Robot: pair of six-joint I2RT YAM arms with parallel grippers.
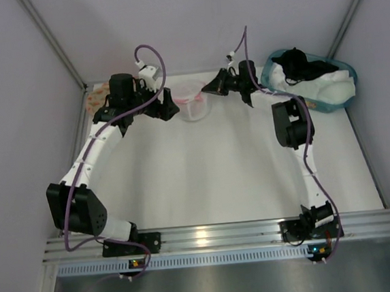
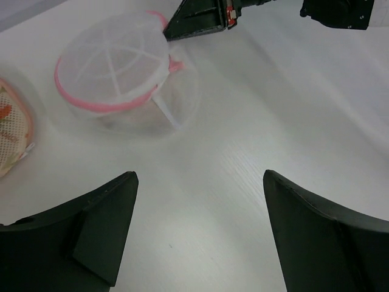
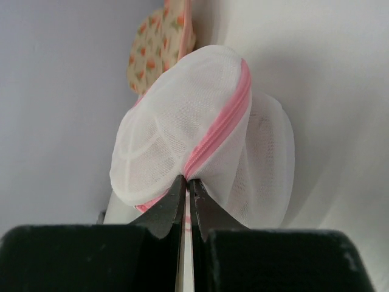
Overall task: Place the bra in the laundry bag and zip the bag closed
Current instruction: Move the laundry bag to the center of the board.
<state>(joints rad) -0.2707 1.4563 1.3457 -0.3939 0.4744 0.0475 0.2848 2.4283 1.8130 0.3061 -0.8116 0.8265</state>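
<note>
My right hand (image 3: 186, 180) pinches shut on the laundry bag (image 3: 182, 121); my left hand (image 2: 199, 177) gapes empty; a printed pad (image 3: 159, 45) lies beside.

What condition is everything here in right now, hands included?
laundry bag: tilted up, pinched at its pink zipper rim.
right hand: shut on the laundry bag.
left hand: open, holding nothing.
teal basket: full of clothes.
orange-printed padded piece: lying loose, not held.

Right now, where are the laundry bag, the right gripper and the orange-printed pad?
laundry bag (image 2: 112, 66): left wrist view, upper mesh half.
right gripper (image 3: 186, 180): right wrist view, between its fingertips.
orange-printed pad (image 3: 155, 45): right wrist view, printed face.
</note>
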